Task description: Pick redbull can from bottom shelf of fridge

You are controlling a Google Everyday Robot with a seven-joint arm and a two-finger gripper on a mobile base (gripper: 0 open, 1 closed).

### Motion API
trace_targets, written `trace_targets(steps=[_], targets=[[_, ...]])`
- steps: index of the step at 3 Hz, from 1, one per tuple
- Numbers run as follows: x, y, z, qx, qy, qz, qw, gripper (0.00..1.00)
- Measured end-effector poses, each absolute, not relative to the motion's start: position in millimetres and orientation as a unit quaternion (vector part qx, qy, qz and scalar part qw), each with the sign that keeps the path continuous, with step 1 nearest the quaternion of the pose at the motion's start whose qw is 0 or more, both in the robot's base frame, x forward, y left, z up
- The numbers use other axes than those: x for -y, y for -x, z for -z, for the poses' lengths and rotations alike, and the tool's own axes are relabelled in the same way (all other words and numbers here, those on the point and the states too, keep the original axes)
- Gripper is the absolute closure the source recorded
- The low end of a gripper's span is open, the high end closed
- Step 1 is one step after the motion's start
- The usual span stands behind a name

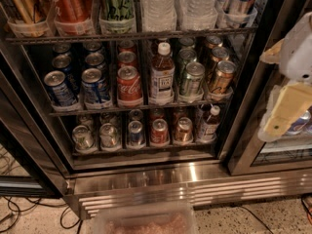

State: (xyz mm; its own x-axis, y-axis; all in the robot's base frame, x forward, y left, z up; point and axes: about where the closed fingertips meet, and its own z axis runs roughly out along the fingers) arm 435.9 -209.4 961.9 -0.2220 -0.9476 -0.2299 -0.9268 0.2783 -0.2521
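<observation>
1. The gripper [286, 89] is hanging at the right edge of the frame, in front of the right-hand glass door. It is open.
2. The fridge [29, 130] is filling most of the frame, with its steel base panel [161, 178] shining across the lower part.
3. The bottom shelf [146, 149] is running across the lower centre and carrying rows of small cans in clear trays.
4. The redbull can [135, 133] is standing upright at the front of the third row from the left on the bottom shelf. It is well apart from the gripper, toward the lower left of it.
5. A silver can [109, 135] is standing just left of the redbull can and a red can [159, 130] just right of it.
6. A copper can [183, 129] and a small bottle [209, 123] are closing the row on the right.
7. On the rack above, a Coca-Cola can [129, 84] is standing between blue cans [61, 87] and a white-capped bottle [162, 74].
8. A clear plastic bin [144, 221] is showing at the bottom centre, and cables [19, 213] are lying on the floor at the lower left.
</observation>
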Motion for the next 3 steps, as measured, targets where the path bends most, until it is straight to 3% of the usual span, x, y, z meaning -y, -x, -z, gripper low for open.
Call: trace_targets(steps=[3], targets=[[139, -427, -878, -0.787, 0.567, -0.026, 0.242, 0.00]])
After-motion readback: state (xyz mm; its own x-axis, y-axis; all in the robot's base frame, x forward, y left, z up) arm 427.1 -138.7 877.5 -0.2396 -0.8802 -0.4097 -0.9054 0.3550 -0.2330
